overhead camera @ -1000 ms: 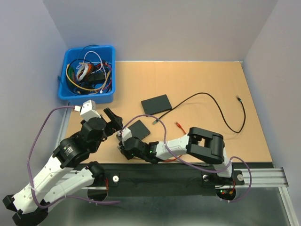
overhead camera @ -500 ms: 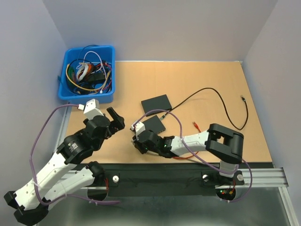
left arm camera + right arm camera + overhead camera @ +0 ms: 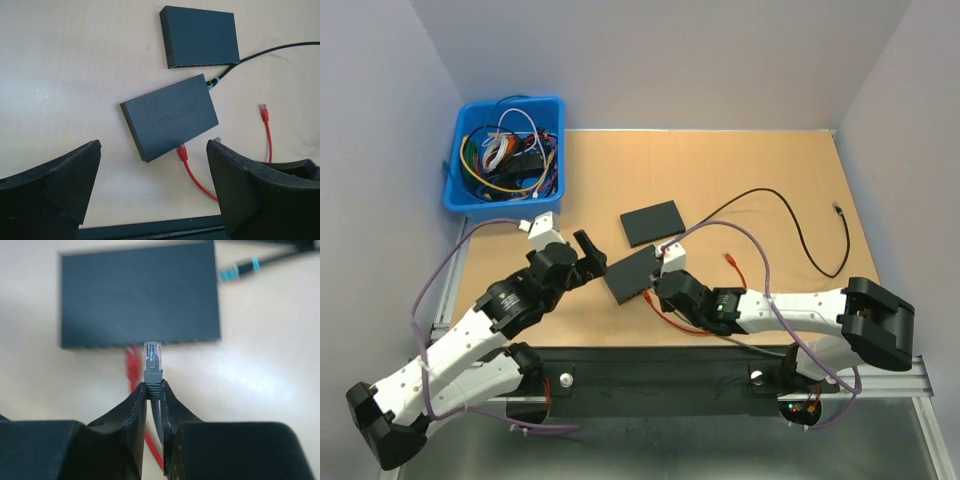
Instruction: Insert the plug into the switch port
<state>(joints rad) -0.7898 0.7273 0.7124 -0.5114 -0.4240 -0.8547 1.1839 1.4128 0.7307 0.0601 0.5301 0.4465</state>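
The nearer dark switch (image 3: pixel 632 273) lies flat at the table's middle front; in the left wrist view this switch (image 3: pixel 172 115) has a red plug (image 3: pixel 182 151) in its near edge. My right gripper (image 3: pixel 154 387) is shut on a grey plug (image 3: pixel 152 352) with a clear tip. The tip points at the port edge of the switch (image 3: pixel 140 295), a short gap away and just right of the red plug (image 3: pixel 131 365). From above, the right gripper (image 3: pixel 666 281) is at the switch's right side. My left gripper (image 3: pixel 594 259) stands open and empty to the switch's left; its fingertips (image 3: pixel 85 160) are spread wide.
A second dark switch (image 3: pixel 653 222) lies behind the first. A black cable (image 3: pixel 790 215) curves over the right of the table. The red cable's free end (image 3: pixel 732 262) lies right of the switches. A blue bin (image 3: pixel 470 201) of cables sits at back left.
My right arm has stretched out to the right, and its gripper has carried the grey plug rightward to the switch's edge. The left gripper has moved right, closer to the switch.
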